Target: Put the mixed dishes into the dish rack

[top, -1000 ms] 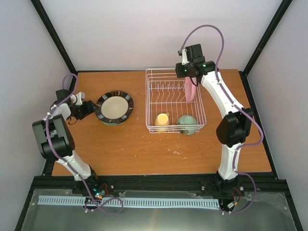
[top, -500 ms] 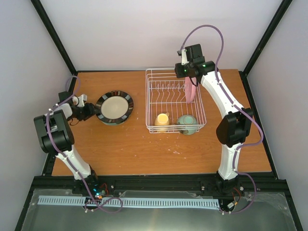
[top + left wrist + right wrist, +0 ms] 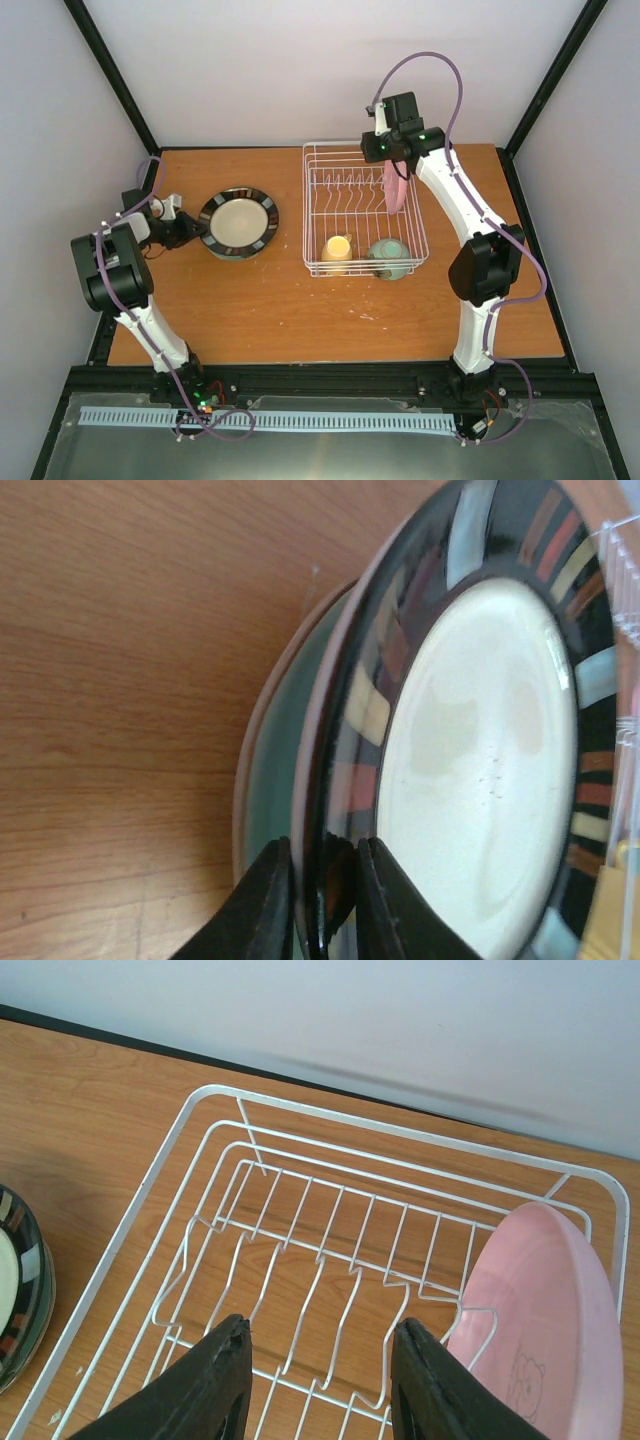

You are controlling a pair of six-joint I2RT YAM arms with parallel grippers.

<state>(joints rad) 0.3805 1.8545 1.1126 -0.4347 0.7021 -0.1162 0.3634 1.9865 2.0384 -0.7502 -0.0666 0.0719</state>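
I'm seeing left gripper (image 3: 322,865) clamping dark-rimmed plate (image 3: 480,750) rim, lower centre; thin pinch risking slip onto teal plate (image 3: 272,770). Right gripper (image 3: 322,1328) hanging apart, empty.

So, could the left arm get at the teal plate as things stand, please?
Probably not yet: the teal plate lies under the patterned plate, with only its edge showing. The left gripper pinches the patterned plate's rim; lifting that away should free it.

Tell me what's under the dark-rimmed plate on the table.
A teal plate lies under the dark-rimmed plate; only a strip of its rim shows at the edge. Its face is covered, and anything beneath it cannot be seen.
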